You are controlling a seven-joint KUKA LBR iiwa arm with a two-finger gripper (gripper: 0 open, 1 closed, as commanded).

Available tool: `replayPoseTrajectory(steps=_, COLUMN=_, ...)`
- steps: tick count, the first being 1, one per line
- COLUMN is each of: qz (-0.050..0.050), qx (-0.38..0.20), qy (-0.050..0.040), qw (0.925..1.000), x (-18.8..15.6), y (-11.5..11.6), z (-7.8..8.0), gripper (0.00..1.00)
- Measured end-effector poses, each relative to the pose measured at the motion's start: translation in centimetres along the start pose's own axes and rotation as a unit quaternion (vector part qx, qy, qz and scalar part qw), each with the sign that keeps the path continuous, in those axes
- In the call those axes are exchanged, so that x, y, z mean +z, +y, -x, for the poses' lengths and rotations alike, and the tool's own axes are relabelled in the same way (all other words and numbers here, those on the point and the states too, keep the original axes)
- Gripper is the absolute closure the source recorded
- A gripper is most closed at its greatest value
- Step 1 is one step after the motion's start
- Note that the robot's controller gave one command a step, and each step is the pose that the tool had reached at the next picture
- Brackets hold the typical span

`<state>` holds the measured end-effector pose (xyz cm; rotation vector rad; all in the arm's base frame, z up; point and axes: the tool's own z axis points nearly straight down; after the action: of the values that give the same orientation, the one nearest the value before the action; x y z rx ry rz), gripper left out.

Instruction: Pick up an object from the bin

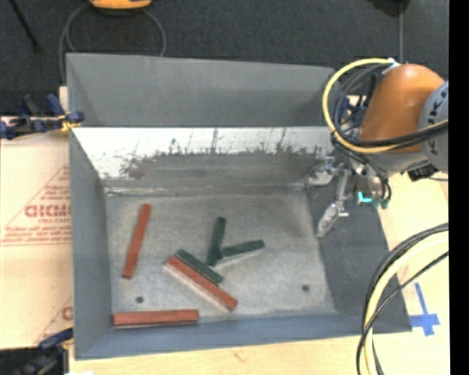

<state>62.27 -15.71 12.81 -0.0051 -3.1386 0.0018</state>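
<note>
Pincer (pixel 329 222) near right wall of bin (pixel 87 233), apart from green sticks (pixel 217 239)

bin (pixel 90 287): plain grey, dark speckled streaks across the back wall, upper centre. 3 red-brown: left stick (pixel 137 241), lower-left stick (pixel 155 317), centre stick (pixel 211 287) (paler, pinkish edge). 3 dark green: upright stick (pixel 216 241), angled stick (pixel 242 249), low stick (pixel 197 266). arm cover (pixel 399 104), upper right: orange. gripper (pixel 328 223): silver, teal spot above it.
</note>
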Motion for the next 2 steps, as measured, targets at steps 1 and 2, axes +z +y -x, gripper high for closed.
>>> replayPoseTrajectory(steps=1, qz=-0.001, qx=-0.001, qy=-0.0038, qw=1.0000, x=-0.5, y=0.0, z=0.2, gripper=0.00)
replayPoseTrajectory(steps=2, qz=0.001, qx=0.026, qy=-0.0044, qw=0.9997, x=1.8, y=5.8, z=-1.8, gripper=0.00)
